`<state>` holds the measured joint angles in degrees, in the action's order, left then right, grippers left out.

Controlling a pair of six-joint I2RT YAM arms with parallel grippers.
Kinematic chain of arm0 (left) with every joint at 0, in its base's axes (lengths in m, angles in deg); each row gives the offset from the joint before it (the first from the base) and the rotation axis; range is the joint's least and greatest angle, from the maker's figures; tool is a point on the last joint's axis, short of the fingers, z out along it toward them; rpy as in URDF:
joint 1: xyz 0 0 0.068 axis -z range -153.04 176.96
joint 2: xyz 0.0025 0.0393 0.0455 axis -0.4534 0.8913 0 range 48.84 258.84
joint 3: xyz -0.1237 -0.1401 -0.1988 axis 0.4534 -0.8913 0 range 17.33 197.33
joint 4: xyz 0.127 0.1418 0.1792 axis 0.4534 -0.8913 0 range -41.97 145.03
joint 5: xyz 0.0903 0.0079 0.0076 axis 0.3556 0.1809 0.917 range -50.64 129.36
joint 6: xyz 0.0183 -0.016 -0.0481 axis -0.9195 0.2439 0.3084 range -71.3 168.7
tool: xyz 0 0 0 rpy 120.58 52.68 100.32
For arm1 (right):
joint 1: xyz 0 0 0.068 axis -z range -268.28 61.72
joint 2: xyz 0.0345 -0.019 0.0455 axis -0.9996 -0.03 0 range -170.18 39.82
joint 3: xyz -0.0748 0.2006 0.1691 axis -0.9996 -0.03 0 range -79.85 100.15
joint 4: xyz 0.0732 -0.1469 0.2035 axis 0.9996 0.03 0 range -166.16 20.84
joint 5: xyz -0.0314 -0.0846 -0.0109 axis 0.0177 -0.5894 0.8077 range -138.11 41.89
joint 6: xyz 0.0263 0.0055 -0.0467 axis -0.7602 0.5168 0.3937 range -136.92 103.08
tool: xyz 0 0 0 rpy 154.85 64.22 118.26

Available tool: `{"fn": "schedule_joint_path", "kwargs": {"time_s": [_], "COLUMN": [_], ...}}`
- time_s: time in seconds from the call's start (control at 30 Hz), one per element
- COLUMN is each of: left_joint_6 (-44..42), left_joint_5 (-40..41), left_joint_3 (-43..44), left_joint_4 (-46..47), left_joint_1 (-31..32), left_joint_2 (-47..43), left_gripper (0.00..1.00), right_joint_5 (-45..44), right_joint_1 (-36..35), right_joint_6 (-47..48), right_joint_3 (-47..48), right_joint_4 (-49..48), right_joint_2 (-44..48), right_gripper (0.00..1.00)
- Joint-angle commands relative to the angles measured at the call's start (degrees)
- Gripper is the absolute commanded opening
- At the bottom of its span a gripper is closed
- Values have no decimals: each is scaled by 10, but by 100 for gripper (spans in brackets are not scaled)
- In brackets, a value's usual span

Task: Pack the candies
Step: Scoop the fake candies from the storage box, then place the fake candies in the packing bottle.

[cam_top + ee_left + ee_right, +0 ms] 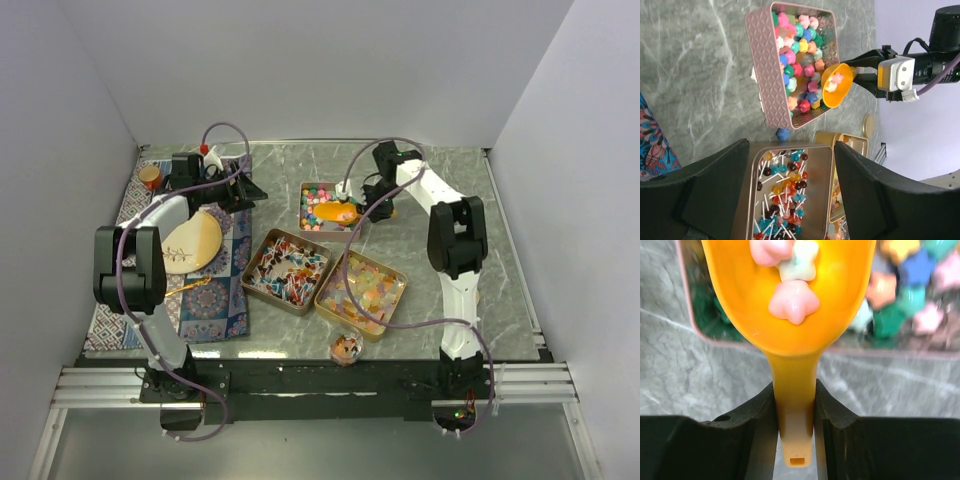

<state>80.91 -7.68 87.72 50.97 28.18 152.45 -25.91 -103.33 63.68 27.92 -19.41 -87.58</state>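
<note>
The candies lie in three open tins: bright star-like pieces [318, 196] [799, 55] [910, 287] at the back, lollipops on white sticks [287, 268] [782, 192] in the middle, translucent squares [364, 290] at the front right. My right gripper [372, 206] [794, 427] is shut on the handle of an orange scoop [337, 212] [836, 86] [790, 315]. The scoop hangs over the back tin's edge with three pale candies [794, 301] in its bowl. My left gripper [240, 190] [790, 200] hovers open and empty left of the tins.
A patterned cloth [215, 300] at the left bears a round cream plate and a small orange cup [150, 176]. One blue candy [783, 134] lies loose on the marble between two tins. A small cup [346, 349] of sweets stands at the front edge.
</note>
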Motion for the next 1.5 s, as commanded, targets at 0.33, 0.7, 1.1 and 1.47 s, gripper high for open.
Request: {"fn": "schedule_joint_path", "kwargs": {"time_s": [0.33, 0.7, 1.1, 1.47], "left_joint_6": [-24, -30, -19, -3], "left_joint_5": [49, 116, 124, 126], "left_joint_3": [18, 5, -51, -89], "left_joint_4": [-14, -41, -33, -5], "left_joint_1": [-1, -7, -10, -27], "left_joint_2": [-78, -142, -213, -258], "left_gripper": [77, 80, 80, 80], "right_joint_5": [-124, -268, -375, -458], "right_joint_1": [-35, -218, -359, -453], "right_joint_6": [-5, -85, -159, -223], "right_joint_3": [-228, -421, -495, -500], "right_joint_4": [61, 100, 125, 196], "right_joint_2": [377, 574, 624, 601], "right_gripper": [0, 0, 0, 0]}}
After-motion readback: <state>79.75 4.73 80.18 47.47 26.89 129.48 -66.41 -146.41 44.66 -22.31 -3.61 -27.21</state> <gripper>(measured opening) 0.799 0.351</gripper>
